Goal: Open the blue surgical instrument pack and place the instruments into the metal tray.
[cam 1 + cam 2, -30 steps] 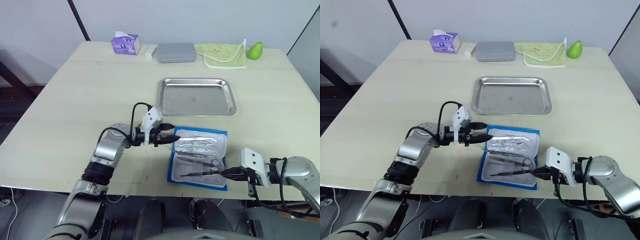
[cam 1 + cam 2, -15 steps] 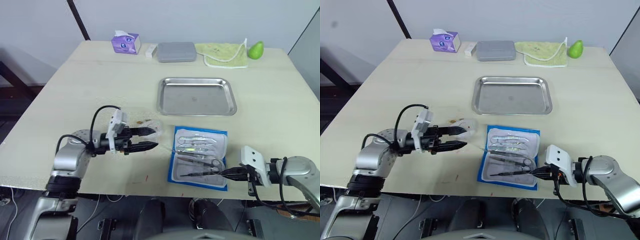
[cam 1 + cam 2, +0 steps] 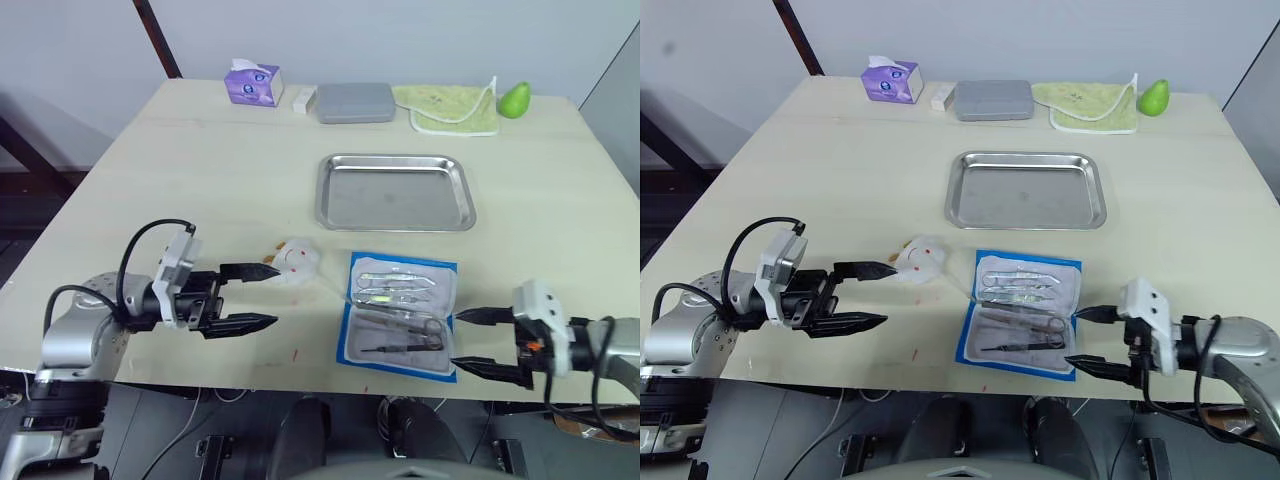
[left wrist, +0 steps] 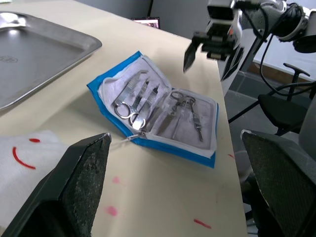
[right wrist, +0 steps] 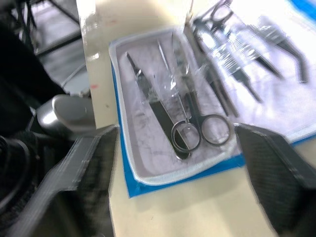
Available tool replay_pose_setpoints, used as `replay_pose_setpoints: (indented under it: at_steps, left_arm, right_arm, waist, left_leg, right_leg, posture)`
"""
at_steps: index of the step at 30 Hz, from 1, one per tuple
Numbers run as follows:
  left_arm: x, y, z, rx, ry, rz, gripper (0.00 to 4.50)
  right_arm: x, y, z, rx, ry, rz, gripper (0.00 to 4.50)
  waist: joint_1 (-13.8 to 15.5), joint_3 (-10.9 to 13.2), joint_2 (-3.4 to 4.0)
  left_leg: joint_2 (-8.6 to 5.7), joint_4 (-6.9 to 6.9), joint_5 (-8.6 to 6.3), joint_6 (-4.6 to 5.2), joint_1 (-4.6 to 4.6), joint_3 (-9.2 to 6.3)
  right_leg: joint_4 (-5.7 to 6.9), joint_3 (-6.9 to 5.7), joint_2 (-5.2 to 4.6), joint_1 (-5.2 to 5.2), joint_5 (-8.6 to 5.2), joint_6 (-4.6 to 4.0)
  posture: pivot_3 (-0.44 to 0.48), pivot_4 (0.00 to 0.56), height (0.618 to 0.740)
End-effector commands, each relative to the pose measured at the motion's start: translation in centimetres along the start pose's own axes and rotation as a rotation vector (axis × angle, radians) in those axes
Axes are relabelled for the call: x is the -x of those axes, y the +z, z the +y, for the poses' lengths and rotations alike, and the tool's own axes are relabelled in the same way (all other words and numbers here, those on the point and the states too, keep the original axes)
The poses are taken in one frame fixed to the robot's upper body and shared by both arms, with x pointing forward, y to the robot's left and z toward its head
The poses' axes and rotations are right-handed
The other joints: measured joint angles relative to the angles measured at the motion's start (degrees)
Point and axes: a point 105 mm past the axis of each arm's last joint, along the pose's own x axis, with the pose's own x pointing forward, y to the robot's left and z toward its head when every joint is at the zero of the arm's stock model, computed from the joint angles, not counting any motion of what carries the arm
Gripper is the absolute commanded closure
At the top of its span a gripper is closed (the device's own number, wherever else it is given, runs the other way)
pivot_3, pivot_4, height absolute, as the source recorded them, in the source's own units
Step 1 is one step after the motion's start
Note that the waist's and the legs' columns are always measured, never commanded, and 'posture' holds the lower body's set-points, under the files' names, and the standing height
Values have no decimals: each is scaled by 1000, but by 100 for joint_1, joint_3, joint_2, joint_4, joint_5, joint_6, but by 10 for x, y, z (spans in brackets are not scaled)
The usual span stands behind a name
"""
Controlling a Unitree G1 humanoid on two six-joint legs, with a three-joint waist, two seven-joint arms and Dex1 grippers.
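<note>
Since the earlier frame the left gripper [image 3: 250,296] has drawn back toward the lower left, and the right gripper [image 3: 482,342] has spread its fingers. Left eye view: both grippers gape wide and empty; the blue surgical instrument pack [image 3: 400,316] lies open low in the centre, below the bare metal tray [image 3: 394,191]. Left wrist view: the instruments [image 4: 163,104] lie inside the pack. Opening looks done; next, pinching one tool

One blue surgical instrument pack [image 3: 400,313], one metal tray [image 3: 394,192], two grippers.
</note>
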Motion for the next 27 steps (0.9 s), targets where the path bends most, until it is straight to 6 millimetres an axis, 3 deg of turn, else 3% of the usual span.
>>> replay_pose_setpoints:
  at_steps: [1, 7, 17, 27]
  left_arm:
    - [4, 13, -8, -69, -24, -9, 0]
    - [-2, 15, -11, -81, -25, -16, 0]
    - [-26, 16, -20, -99, -71, -34, 0]
    - [-32, 17, -24, -102, -88, -29, 0]
  right_arm:
    - [18, 20, 7, 78, -22, -48, 61]
    - [21, 18, 3, 118, -76, -44, 61]
    - [-25, 0, -28, 203, -67, -63, 61]
    - [-35, -22, -41, 249, -41, 5, 61]
  waist:
    - [1, 2, 1]
    - [-3, 5, -1]
    - [-6, 14, 11]
    - [-3, 17, 14]
  left_leg:
    - [0, 0, 0, 0, 0, 1]
    - [0, 0, 0, 0, 2, 0]
    - [0, -1, 0, 0, 1, 4]
    - [0, -1, 0, 0, 1, 6]
  right_leg:
    - [-1, 0, 0, 0, 0, 1]
    - [0, 1, 0, 1, 0, 1]
    - [0, 4, 3, -2, 0, -1]
    - [1, 6, 3, -3, 0, -1]
  posture:
    - [0, 150, 738]
    - [0, 150, 738]
    - [0, 150, 738]
    - [0, 150, 738]
